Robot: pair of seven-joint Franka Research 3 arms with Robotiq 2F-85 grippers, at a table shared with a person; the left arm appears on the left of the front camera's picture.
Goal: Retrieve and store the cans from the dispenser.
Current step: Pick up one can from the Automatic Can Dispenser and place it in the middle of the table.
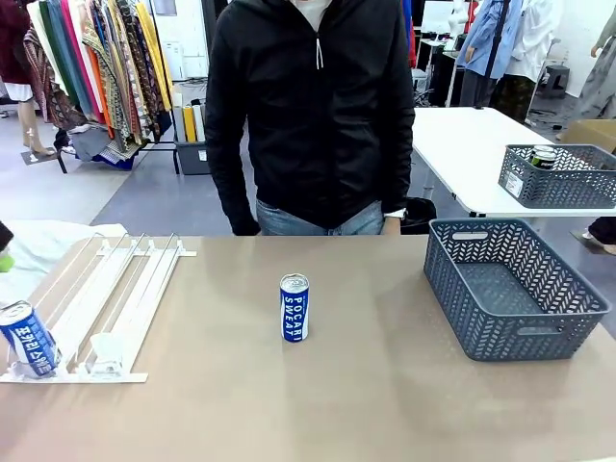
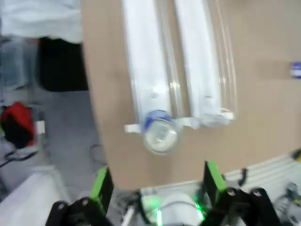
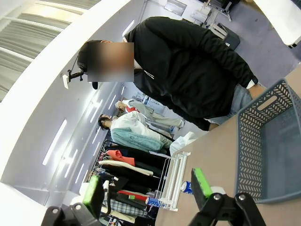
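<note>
Left claw (image 2: pixel 157 179) apart above can (image 2: pixel 161 134) in dispenser (image 2: pixel 150 70), right claw (image 3: pixel 147 186) apart, tan table (image 1: pixel 385 404), grey basket (image 1: pixel 452 279), clothing racks (image 1: pixel 96 58)

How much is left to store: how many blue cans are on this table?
2. One blue can stands upright mid-table; the other sits at the dispenser's low end. The basket might hide more.

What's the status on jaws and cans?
Both jaws open, empty. One can at dispenser's low end, second can upright mid-table. Nothing blocking the basket.
</note>
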